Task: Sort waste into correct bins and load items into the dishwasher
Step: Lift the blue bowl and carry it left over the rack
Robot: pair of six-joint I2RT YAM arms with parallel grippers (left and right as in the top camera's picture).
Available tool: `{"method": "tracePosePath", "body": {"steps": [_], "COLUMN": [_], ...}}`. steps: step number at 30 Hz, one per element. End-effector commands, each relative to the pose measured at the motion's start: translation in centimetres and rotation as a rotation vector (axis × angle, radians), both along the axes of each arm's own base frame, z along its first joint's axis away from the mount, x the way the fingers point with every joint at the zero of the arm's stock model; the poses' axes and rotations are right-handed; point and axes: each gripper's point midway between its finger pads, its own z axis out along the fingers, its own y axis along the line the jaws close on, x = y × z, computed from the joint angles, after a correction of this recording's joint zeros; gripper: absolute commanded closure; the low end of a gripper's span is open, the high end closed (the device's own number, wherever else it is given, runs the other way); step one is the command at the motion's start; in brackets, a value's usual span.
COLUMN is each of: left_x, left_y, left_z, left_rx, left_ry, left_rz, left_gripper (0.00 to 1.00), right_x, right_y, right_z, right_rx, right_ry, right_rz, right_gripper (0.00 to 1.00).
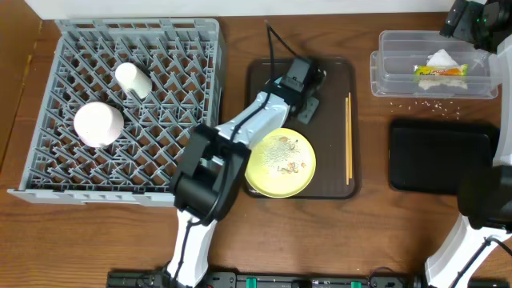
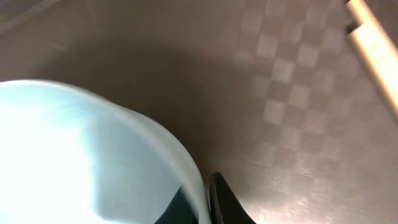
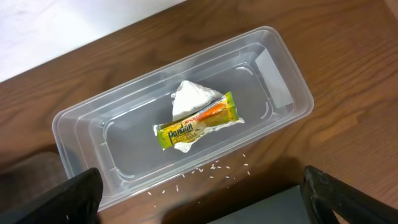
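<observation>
The left end effector (image 2: pixel 202 200) is pinching the rim of the light blue bowl (image 2: pixel 81 155) over the upper part of the brown serving tray (image 1: pixel 336 72). On that tray, the pale yellow plate (image 1: pixel 280 164) is sitting at lower centre. The chopsticks (image 1: pixel 349 136) are lying along the right side.

The right end effector (image 3: pixel 200 180) is hovering, fingers spread wide, above the clear tub (image 3: pixel 286 93) at upper right of the overhead frame. Inside the tub, the snack wrapper (image 3: pixel 199 121) is lying on the crumpled napkin (image 3: pixel 189 96). Rice crumbs (image 3: pixel 211 168) are lying on the worktop (image 1: pixel 336 240) just beside the tub. The black tray (image 1: pixel 440 156) is sitting below it.

The white cup (image 1: pixel 133 79) and white bowl (image 1: pixel 99 124) are resting in the grey dish rack (image 1: pixel 72 48) at left.
</observation>
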Motion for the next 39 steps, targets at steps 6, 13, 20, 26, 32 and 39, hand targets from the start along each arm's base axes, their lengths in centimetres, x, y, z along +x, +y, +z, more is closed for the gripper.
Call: {"method": "tracePosePath", "body": {"steps": [6, 13, 20, 26, 32, 39], "left_x": [3.3, 5.4, 4.8, 2.0, 0.0, -0.9], "left_y": [5.7, 15.6, 25.0, 28.7, 31.2, 31.6], "left_z": [14.1, 19.8, 20.2, 20.0, 19.0, 15.9], "left_rx": [-0.224, -0.531, -0.934, -1.159, -1.254, -1.263], "left_ry": [-0.192, -0.163, 0.068, 0.259, 0.330, 0.353], "left_rz": [0.256, 0.490, 0.613, 0.621, 0.667, 0.699], "left_gripper": [0.92, 0.92, 0.92, 0.92, 0.92, 0.92], "right_x": [0.0, 0.0, 0.0, 0.0, 0.0, 0.0], "right_y": [0.1, 0.1, 0.1, 0.1, 0.1, 0.1], "right_z": [-0.2, -0.2, -0.2, -0.2, -0.2, -0.2], "right_rx": [-0.007, -0.007, -0.007, -0.007, -0.007, -0.007], "right_ry": [0.008, 0.008, 0.008, 0.008, 0.008, 0.008], "right_rz": [0.008, 0.008, 0.008, 0.008, 0.008, 0.008], "right_gripper": [0.01, 0.01, 0.01, 0.01, 0.01, 0.01]}}
